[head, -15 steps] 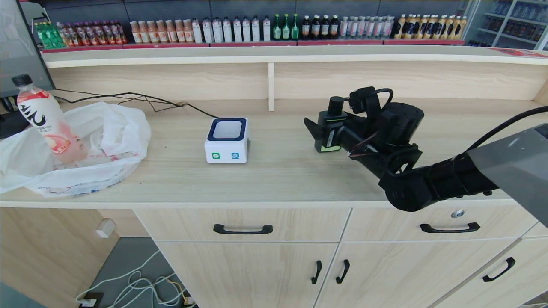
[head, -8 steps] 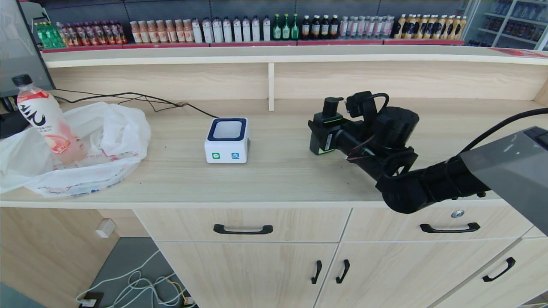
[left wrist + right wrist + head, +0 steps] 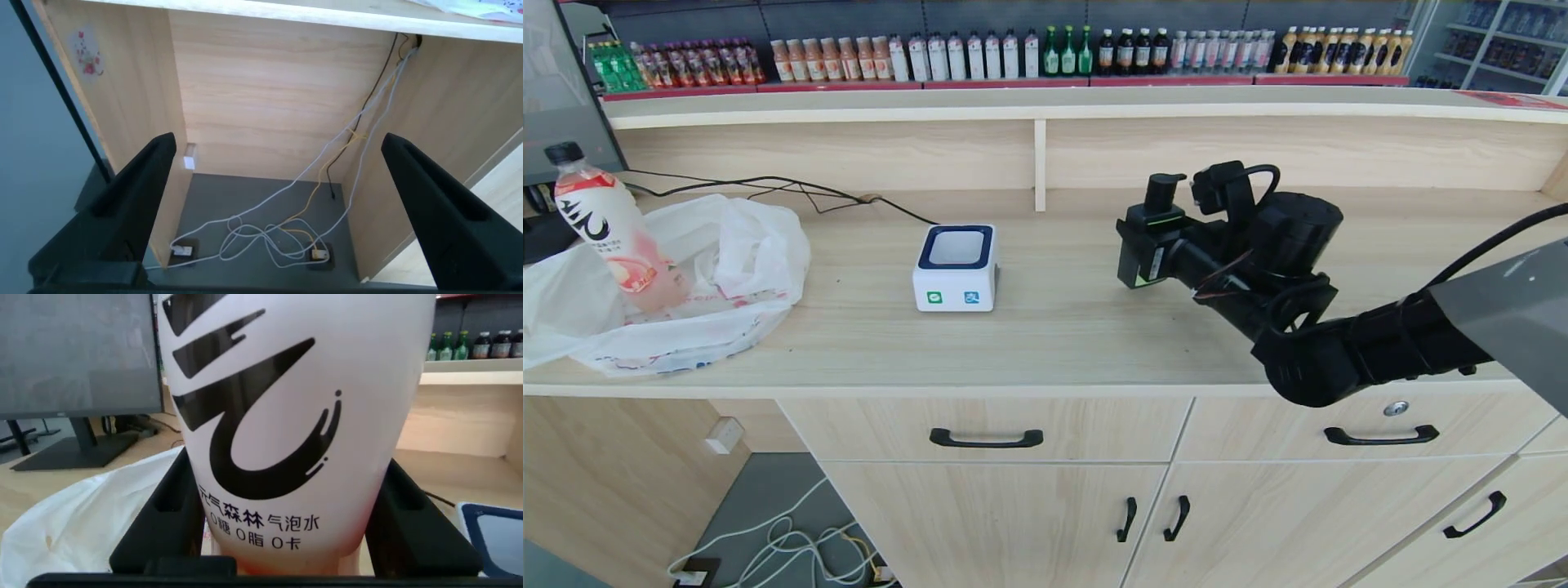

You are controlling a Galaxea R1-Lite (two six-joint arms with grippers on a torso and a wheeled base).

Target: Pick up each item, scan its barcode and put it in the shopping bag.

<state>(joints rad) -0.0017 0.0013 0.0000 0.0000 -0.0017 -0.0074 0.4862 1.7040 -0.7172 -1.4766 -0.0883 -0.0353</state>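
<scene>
My right gripper [image 3: 1142,255] is shut on a bottle with a black cap [image 3: 1164,189], holding it upright in the white bag to the left of the scanner [image 3: 956,266]. In the right wrist view the bottle [image 3: 286,416] is pale with a black swoosh label and sits between the black fingers [image 3: 163,514]. The white shopping bag [image 3: 727,245] lies at the counter's left end. This pink drink bottle [image 3: 609,229] stands in it. My left gripper [image 3: 278,212] is open with nothing in it, below counter level, facing cables on the floor.
The scanner's black cable [image 3: 768,184] runs along the back of the counter [image 3: 1054,327]. A raised wooden shelf wall [image 3: 1037,151] closes off the back. A dark monitor [image 3: 78,351] stands behind the bag. Drawers and cupboard doors are below the front edge.
The right gripper's fingers closed on the black-capped bottle. The arm then rose slightly and shifted a little to the right. The bag, its bottle and the scanner stayed put.
</scene>
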